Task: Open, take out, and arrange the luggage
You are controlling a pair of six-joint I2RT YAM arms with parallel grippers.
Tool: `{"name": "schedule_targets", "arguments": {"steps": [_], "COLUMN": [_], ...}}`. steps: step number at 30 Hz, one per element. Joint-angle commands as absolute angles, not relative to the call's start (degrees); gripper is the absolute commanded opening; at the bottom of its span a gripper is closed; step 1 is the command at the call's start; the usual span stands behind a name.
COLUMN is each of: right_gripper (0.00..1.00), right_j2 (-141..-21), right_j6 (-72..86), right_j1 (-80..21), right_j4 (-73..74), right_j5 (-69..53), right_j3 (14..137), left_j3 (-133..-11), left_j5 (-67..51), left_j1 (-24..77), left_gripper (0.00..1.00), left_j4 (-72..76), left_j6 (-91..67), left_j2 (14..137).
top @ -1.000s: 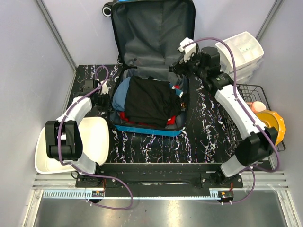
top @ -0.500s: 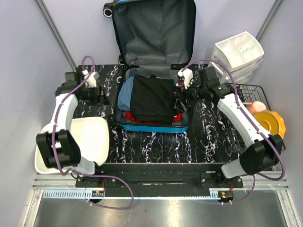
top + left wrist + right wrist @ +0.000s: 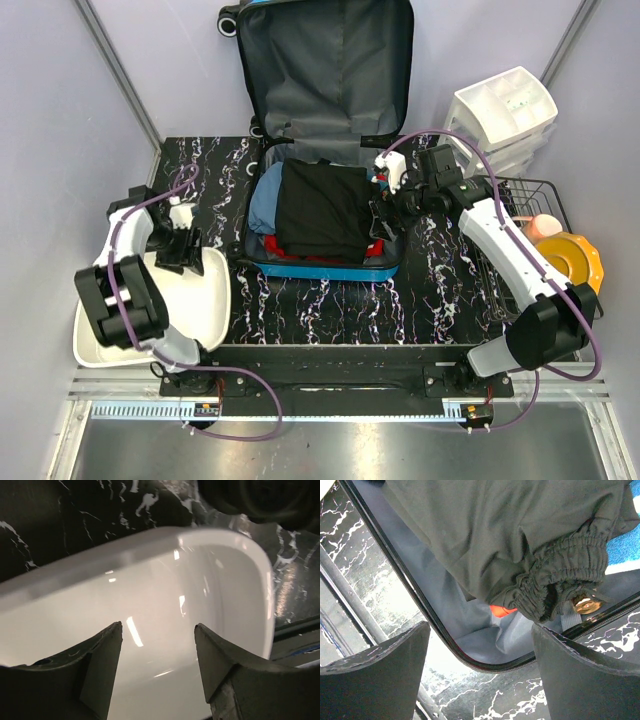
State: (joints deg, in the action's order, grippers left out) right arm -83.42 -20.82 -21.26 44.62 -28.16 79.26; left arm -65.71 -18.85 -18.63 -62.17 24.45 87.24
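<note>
Luggage [image 3: 325, 80] open, long axis near-to-far, lid at far end; left gripper [image 3: 157, 628], right gripper [image 3: 480, 629] both spread.

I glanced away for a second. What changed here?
The left gripper left the left side of the suitcase and swung to the tub, hanging open over it. The right gripper dropped from the lid to the clothes by the suitcase's right rim, also open. Neither holds anything. The suitcase stays open, clothes still packed.
</note>
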Motion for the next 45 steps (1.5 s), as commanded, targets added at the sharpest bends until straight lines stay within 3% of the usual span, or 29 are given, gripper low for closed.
{"name": "schedule_targets", "arguments": {"steps": [1, 9, 14, 20, 24, 25, 28, 34, 45], "right_gripper": [0.91, 0.91, 0.91, 0.86, 0.78, 0.77, 0.76, 0.76, 0.79], "right_j2": [-81.7, -80.2, -79.2, -79.2, -81.8, -82.3, -83.6, -83.8, -83.1], "right_j6": [-21.1, -20.1, -16.1, -14.9, -12.1, -11.3, -11.1, -12.7, -14.6], "right_j1": [-21.4, -21.4, -21.0, -20.9, -21.0, -21.0, -21.0, -21.0, -22.9], "right_j4": [45.1, 45.9, 44.0, 37.7, 34.1, 33.6, 31.7, 31.6, 31.1], "right_j5": [-28.5, -25.6, -23.1, -25.6, -30.6, -31.0, -31.0, -28.7, -31.5], "right_j3": [78.7, 78.7, 79.5, 79.5, 80.6, 80.7, 80.4, 79.7, 78.7], "left_j3": [-70.8, -84.6, -87.4, -92.9, -92.4, -90.9, -81.3, -70.1, -74.6], "left_j5": [-11.2, -13.2, -18.5, -35.2, -45.7, -48.7, -49.5, -42.8, -39.7], "left_j1": [-18.8, -16.7, -15.6, -10.8, -3.9, -1.0, 4.5, 8.9, 9.1], "left_gripper": [0.63, 0.67, 0.7, 0.85, 0.86, 0.92, 0.97, 0.94, 0.8], "left_j4": [-55.3, -56.5, -60.7, -61.3, -56.2, -51.6, -38.0, -15.3, -15.9], "left_j6": [27.5, 28.8, 28.7, 26.0, 15.1, 9.1, -3.4, -21.4, -25.0], "left_j2": [94.8, 103.7, 97.6, 89.9, 88.9, 88.4, 86.2, 84.9, 94.2]}}
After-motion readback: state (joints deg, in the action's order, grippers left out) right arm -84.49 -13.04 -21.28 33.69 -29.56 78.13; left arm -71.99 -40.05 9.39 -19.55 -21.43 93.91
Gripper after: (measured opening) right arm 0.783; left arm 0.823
